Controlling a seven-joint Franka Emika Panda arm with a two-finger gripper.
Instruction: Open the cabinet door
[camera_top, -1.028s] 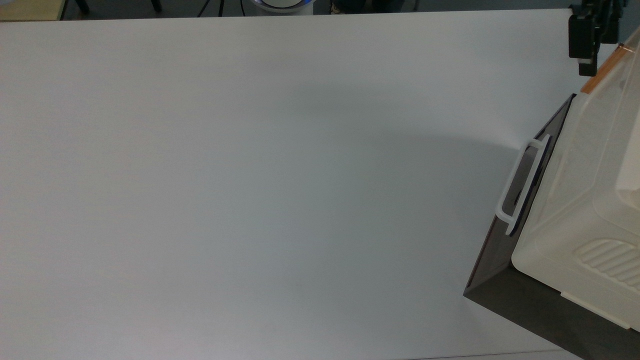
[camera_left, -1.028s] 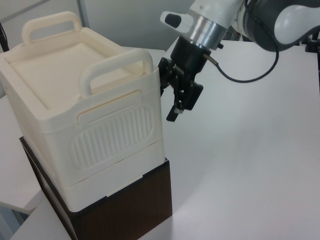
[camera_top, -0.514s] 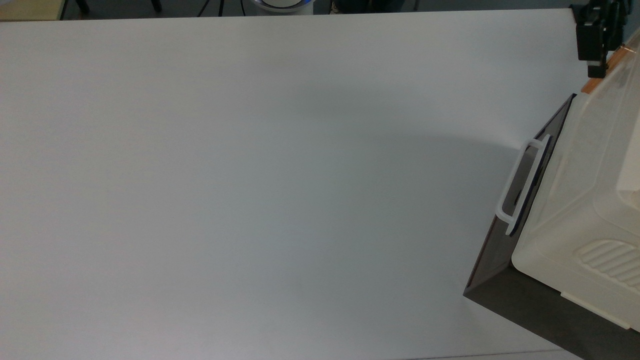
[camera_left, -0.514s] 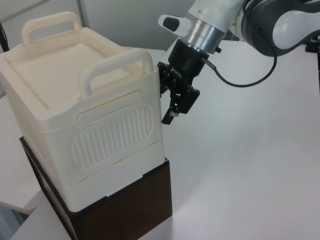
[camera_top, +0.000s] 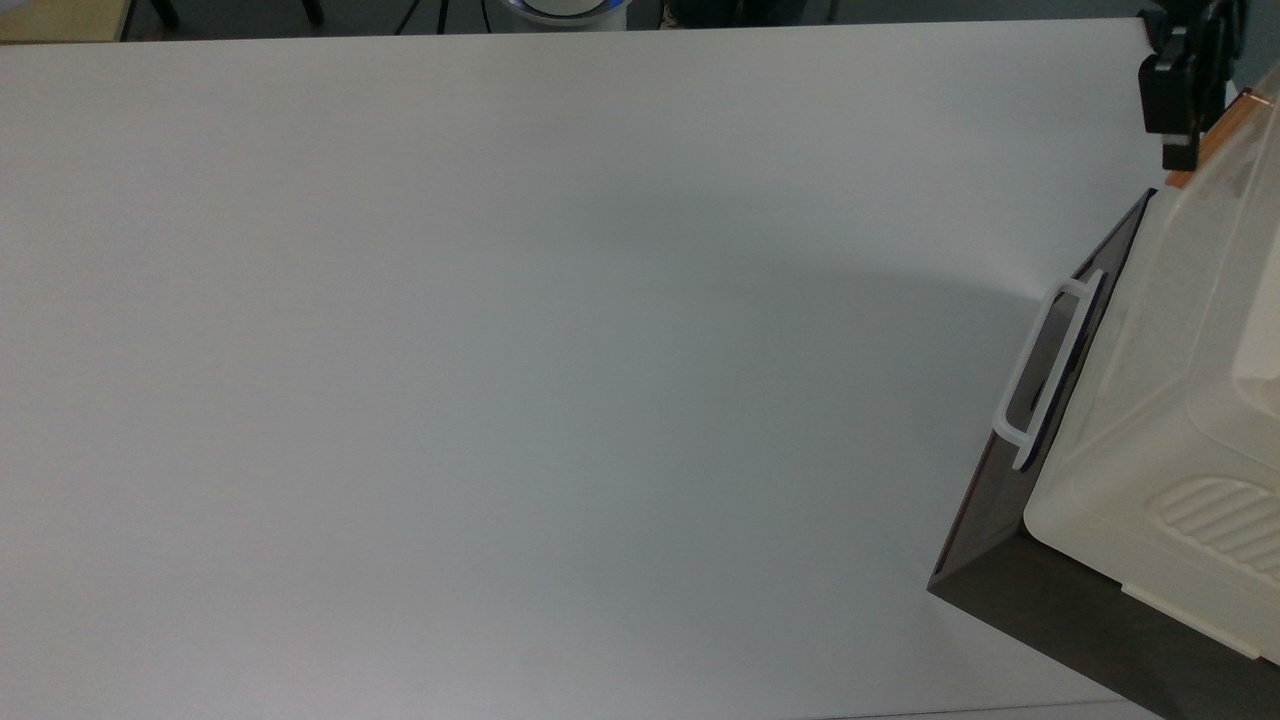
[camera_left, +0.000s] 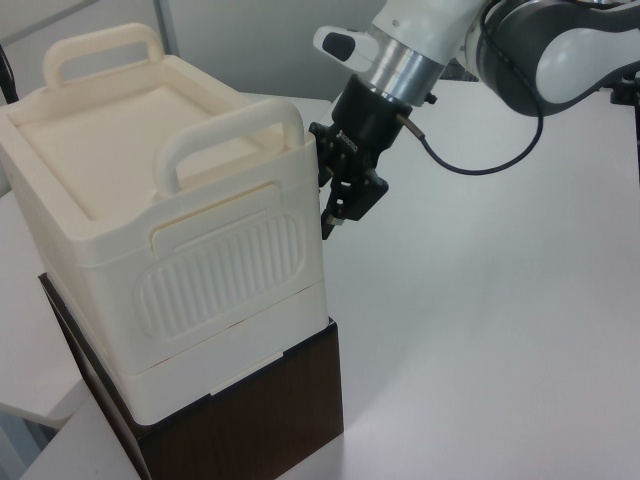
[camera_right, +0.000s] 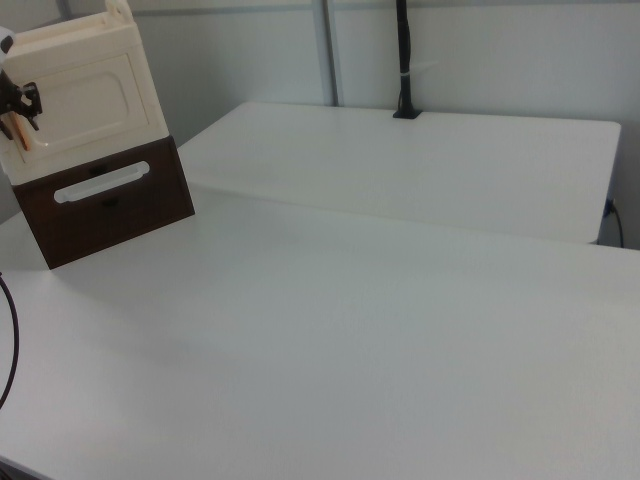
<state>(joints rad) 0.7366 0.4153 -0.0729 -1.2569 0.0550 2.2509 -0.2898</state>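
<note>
The cabinet door (camera_right: 88, 98) is a cream panel with a recessed inset, and it looks flush with the cream cabinet (camera_left: 150, 220). Its copper-orange bar handle (camera_top: 1212, 140) runs along the door's far edge, at the right view's left as the handle (camera_right: 9, 126). My black gripper (camera_top: 1178, 150) is right at that handle, on its left side in the top view. In the left view the gripper (camera_left: 334, 215) hangs at the cabinet's right corner, partly hidden behind it. In the right view the gripper (camera_right: 16, 108) overlaps the handle.
Under the cream cabinet sits a dark panel (camera_right: 110, 205) with a white loop handle (camera_top: 1045, 378). The white table (camera_top: 520, 350) stretches wide to the top view's left. My arm's cable (camera_left: 480, 160) loops above the table in the left view.
The gripper closed in on the cabinet's corner in the left view. In the top view it shifted right, then back left and slightly lower beside the orange handle. The door looks unmoved.
</note>
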